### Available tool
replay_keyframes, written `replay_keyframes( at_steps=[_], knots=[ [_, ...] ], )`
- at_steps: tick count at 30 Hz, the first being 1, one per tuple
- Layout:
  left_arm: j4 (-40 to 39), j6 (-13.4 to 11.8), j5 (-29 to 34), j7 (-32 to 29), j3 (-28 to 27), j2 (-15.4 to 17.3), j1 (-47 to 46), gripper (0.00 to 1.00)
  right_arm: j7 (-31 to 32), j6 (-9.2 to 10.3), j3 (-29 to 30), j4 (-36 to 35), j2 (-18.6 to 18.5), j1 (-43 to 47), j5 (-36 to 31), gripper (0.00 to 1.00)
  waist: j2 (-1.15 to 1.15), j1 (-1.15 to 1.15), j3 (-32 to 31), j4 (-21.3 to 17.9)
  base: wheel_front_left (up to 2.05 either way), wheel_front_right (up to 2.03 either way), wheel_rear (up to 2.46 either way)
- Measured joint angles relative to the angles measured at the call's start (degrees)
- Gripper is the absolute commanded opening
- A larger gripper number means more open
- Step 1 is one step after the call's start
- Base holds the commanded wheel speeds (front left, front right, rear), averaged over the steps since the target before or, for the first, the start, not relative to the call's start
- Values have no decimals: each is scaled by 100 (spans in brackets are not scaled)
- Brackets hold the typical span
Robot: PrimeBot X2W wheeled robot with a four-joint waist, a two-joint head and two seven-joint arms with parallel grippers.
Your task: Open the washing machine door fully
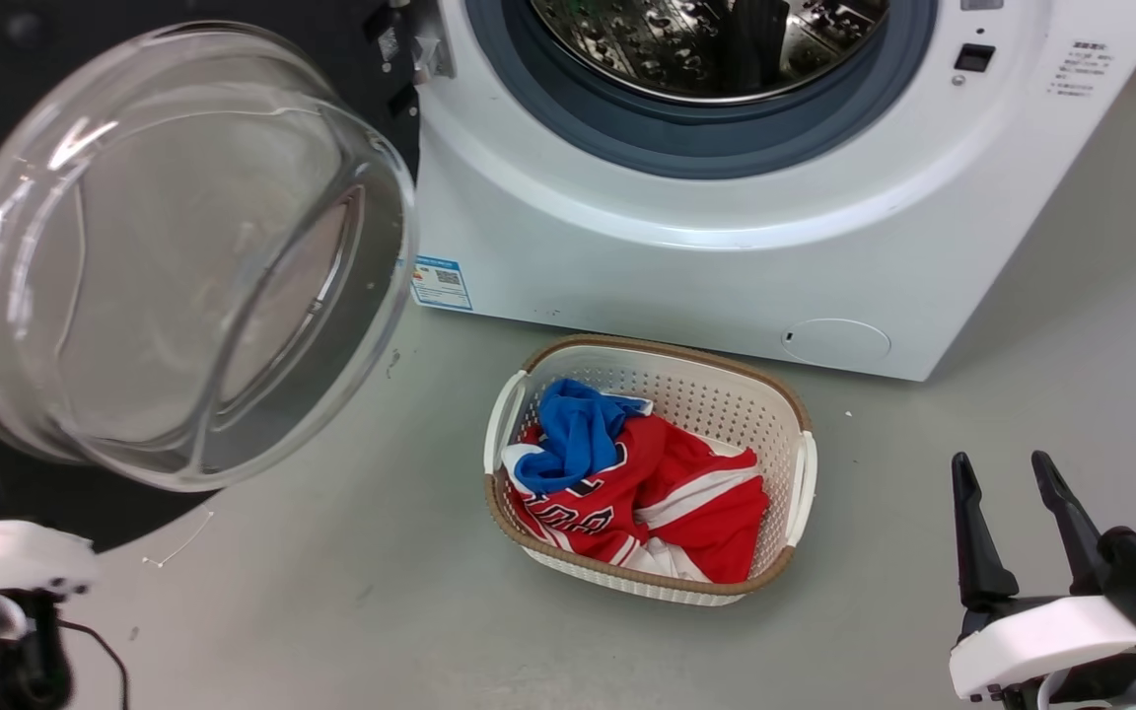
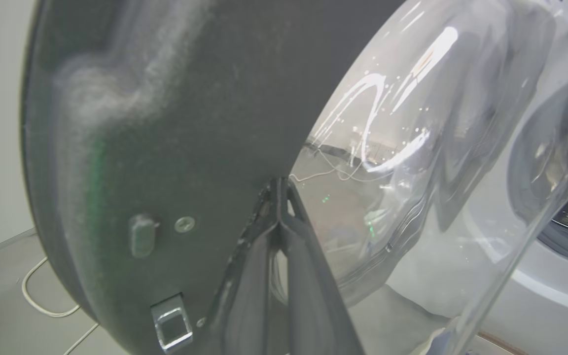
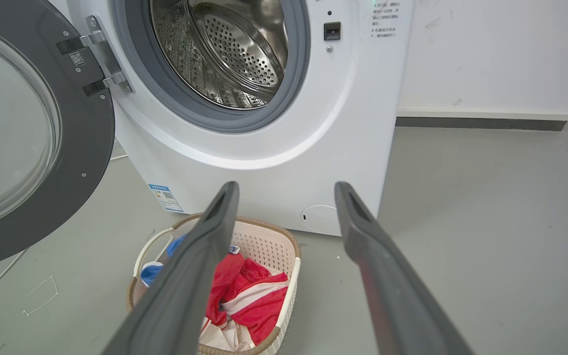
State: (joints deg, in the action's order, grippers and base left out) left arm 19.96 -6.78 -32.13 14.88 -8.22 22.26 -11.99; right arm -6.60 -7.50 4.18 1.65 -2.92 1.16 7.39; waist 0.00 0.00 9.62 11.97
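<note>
The one white washing machine (image 1: pixel 686 256) is running off the head view's top, cutting its steel drum (image 1: pixel 706 49) short. The washing machine door (image 1: pixel 174 256) is hanging swung wide at the machine's left, its black rim partly cropped. One basket (image 1: pixel 657 347) is sitting before the machine, holding a red jersey (image 1: pixel 686 493), its lettering folding out of reading, and a blue cloth (image 1: pixel 573 434). The right gripper (image 1: pixel 1000 459) is hovering spread wide, holding nothing. The left gripper (image 2: pixel 280 192) is pinching its fingertips together at the door's inner face; whether it is touching, I cannot tell. One blue sticker (image 1: pixel 442 284) is showing a QR code, its print too small to read.
</note>
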Motion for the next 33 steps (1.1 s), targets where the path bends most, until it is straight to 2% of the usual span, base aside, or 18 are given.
replay_keyframes(
  at_steps=[6,12,18,25,33],
  knots=[
    [505,70,-35,2,-268,258,-287,0,9,0,-25,13,-2,-68,-34,100,0,0,31,-114,0,0,0],
    [543,108,148,10,-326,215,-297,0,7,0,-60,70,-3,-68,-42,100,0,0,-84,-151,0,0,0],
    [-69,105,577,19,-309,-110,237,0,-18,0,-66,204,-2,50,-40,100,0,0,-363,-124,0,0,0],
    [-855,48,969,19,62,-647,1064,0,-76,0,-124,242,0,163,30,100,0,0,-709,-97,0,0,0],
    [-1158,118,1382,-15,990,-1238,1540,0,-35,0,-158,185,0,296,43,100,0,0,-929,-310,0,0,0]
  ],
)
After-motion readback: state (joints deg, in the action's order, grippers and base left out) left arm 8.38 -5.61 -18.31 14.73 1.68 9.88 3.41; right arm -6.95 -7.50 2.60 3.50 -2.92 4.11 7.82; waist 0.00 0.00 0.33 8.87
